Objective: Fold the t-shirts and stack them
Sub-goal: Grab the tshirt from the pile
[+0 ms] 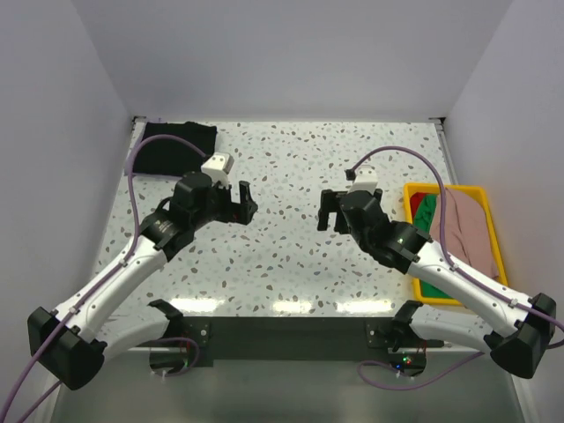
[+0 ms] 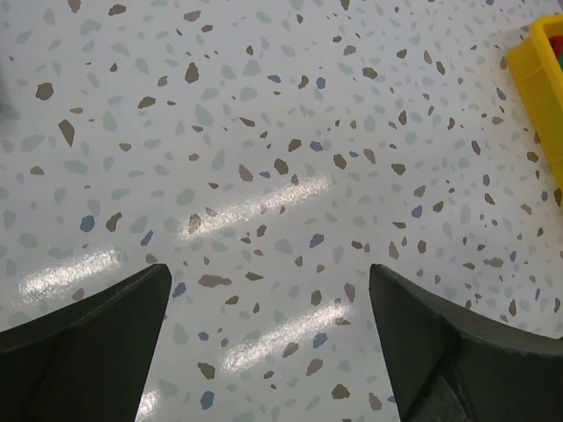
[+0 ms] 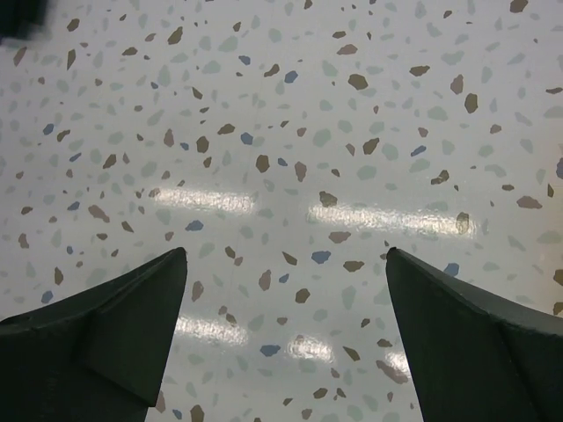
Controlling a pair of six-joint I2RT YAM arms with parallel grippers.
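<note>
A folded black t-shirt [image 1: 179, 145] lies at the table's far left corner. A dusty-pink t-shirt [image 1: 470, 227] hangs over the right side of a yellow bin [image 1: 496, 240], with green [image 1: 427, 211] and red [image 1: 438, 287] shirts inside it. My left gripper [image 1: 244, 202] is open and empty over bare table, right of the black shirt. My right gripper [image 1: 329, 211] is open and empty over bare table, left of the bin. Both wrist views show wide-apart fingers [image 2: 97, 338] [image 3: 114, 325] above speckled tabletop.
The yellow bin stands at the table's right edge; its corner shows in the left wrist view [image 2: 541, 70]. White walls close in the table at the back and both sides. Speckled tabletop [image 1: 282, 256] lies between the two grippers.
</note>
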